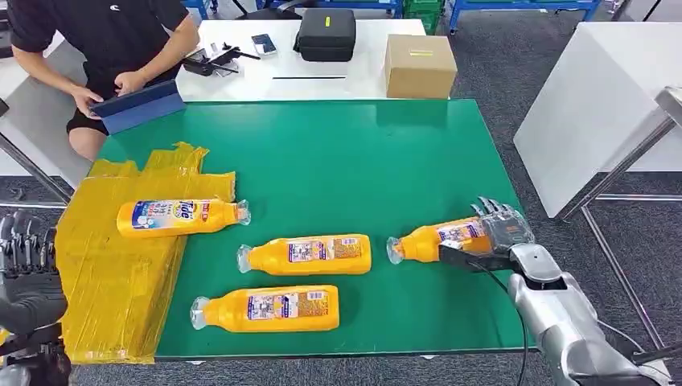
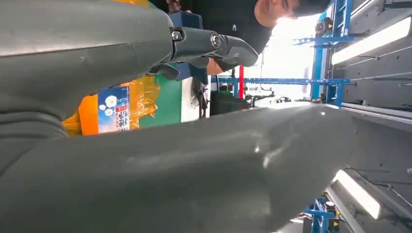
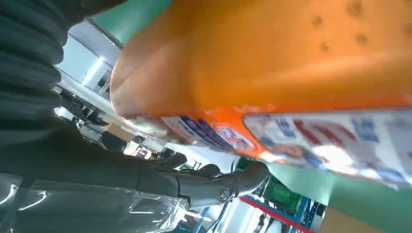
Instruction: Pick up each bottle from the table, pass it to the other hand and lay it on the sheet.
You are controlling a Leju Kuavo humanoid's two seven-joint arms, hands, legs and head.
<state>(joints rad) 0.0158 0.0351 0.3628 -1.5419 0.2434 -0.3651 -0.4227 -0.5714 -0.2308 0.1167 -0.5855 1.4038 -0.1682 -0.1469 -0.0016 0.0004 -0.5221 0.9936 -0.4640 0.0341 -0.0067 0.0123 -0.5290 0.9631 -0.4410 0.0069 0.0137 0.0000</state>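
Green matting covers the bench (image 1: 338, 161), with a crumpled yellow sheet (image 1: 112, 281) at its left end. Four orange bottles lie on their sides: one bottle on the sheet (image 1: 178, 217), two mid-bench (image 1: 310, 254) (image 1: 269, 309), and a fourth (image 1: 438, 239) under the right hand (image 1: 497, 227), whose fingers (image 1: 492, 207) wrap its base end. That end-heavy grip could let the bottle tip or slip when lifted. The left hand (image 1: 28, 273) waits by the sheet, fingers loosely apart, holding nothing.
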